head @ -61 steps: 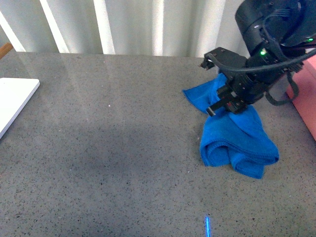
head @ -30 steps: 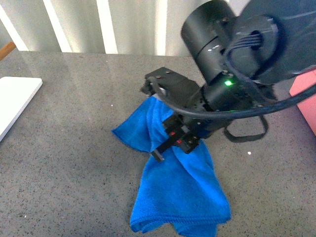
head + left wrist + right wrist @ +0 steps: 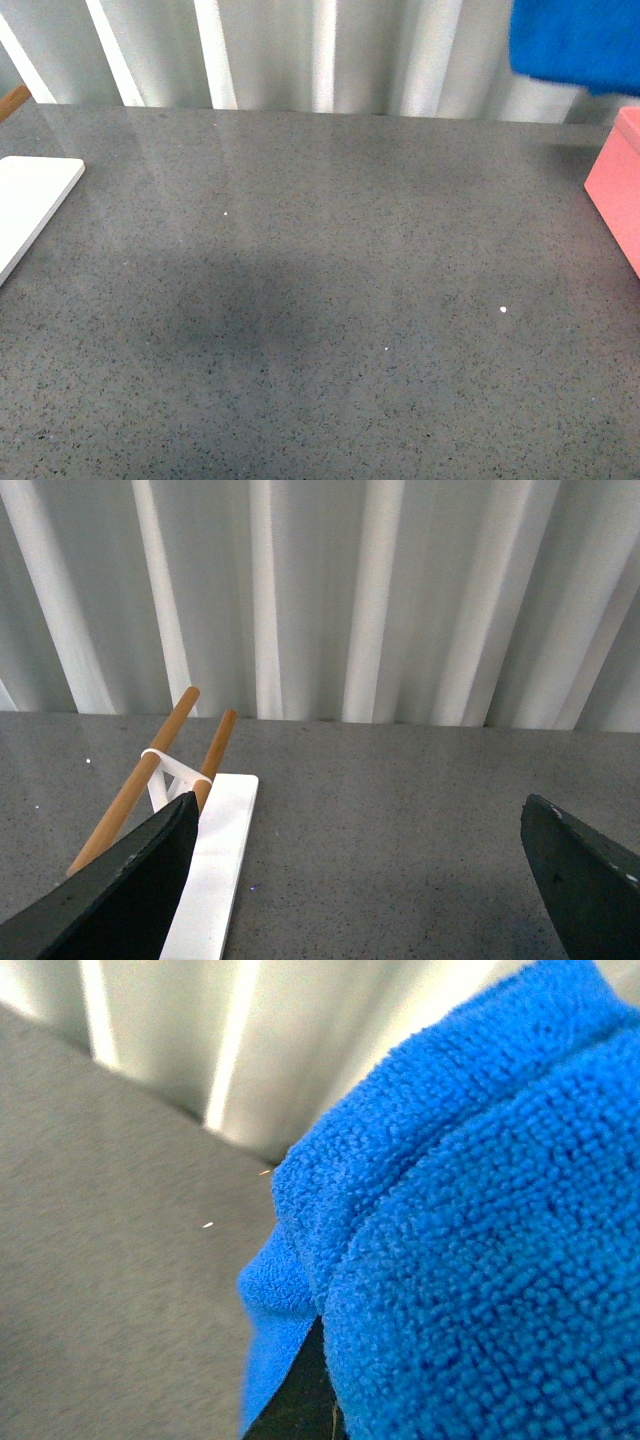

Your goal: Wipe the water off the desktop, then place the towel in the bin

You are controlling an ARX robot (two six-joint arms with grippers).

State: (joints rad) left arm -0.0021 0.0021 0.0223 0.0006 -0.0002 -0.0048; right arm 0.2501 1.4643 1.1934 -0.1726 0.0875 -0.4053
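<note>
The blue towel [image 3: 575, 40] hangs in the air at the top right of the front view, above the desktop [image 3: 320, 300]; the arm carrying it is out of frame there. In the right wrist view the towel [image 3: 480, 1230] fills most of the picture. My right gripper is shut on it, with only a dark bit of one finger [image 3: 300, 1400] showing beneath the cloth. The pink bin [image 3: 618, 185] stands at the right edge of the desktop, below the towel. My left gripper [image 3: 360, 880] is open and empty over the desktop [image 3: 380, 810], its dark fingers [image 3: 120, 890] wide apart.
A flat white board [image 3: 25, 205] lies at the left edge of the desktop; it also shows in the left wrist view [image 3: 215, 870] with a wooden-legged stand [image 3: 150, 770] beside it. White pleated curtains [image 3: 300, 50] hang behind the table.
The right arm has swung out of the front view, lifting the towel from the middle of the desktop up to the top right, above the bin. The desktop now shows bare.
</note>
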